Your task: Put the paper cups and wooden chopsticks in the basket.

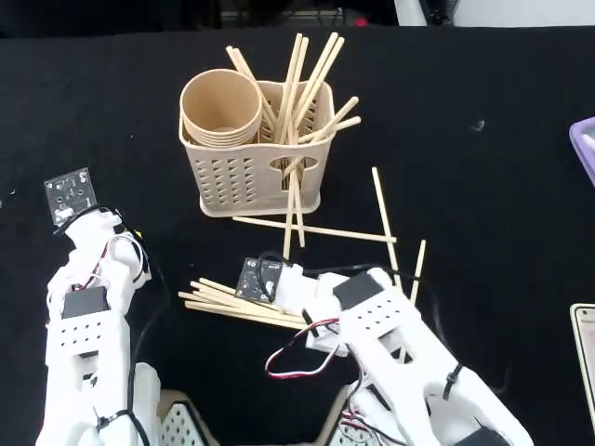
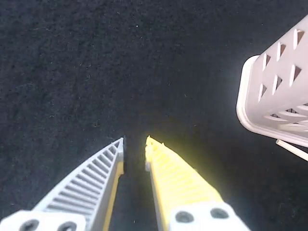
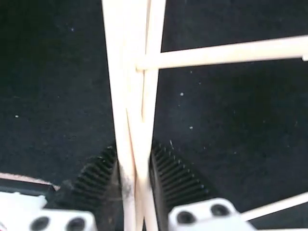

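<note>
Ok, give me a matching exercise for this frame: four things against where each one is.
Things:
1. paper cups
2. chopstick bundle
3. left gripper
4. loose chopstick

Places:
A. clamped in the right gripper
B. stacked inside the basket
C. nearly shut and empty, over the table
D. lying flat on the table in front of the basket

Pairs: 1-B, 2-A, 3-C, 4-D.

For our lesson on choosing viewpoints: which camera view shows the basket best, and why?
The high view: the basket shows whole, with stacked paper cups and chopsticks inside. The left wrist view catches one perforated corner of the basket. The right wrist view faces the held chopsticks in the right gripper.
</note>
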Controlling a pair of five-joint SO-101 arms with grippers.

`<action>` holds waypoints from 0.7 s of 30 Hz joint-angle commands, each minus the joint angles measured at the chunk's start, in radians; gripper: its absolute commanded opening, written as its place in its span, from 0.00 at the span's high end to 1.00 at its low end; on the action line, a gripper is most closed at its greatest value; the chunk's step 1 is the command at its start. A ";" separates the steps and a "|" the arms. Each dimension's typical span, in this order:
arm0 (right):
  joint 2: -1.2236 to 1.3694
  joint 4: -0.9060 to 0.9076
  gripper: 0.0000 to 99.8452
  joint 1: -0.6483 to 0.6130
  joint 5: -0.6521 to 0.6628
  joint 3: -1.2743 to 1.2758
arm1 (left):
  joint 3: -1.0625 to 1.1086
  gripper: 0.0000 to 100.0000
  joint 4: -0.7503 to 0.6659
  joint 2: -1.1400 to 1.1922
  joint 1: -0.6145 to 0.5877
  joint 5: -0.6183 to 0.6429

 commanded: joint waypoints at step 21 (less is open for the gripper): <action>0.050 0.008 0.99 -0.014 0.015 0.019 | 0.007 0.92 -0.025 -0.025 -0.008 0.009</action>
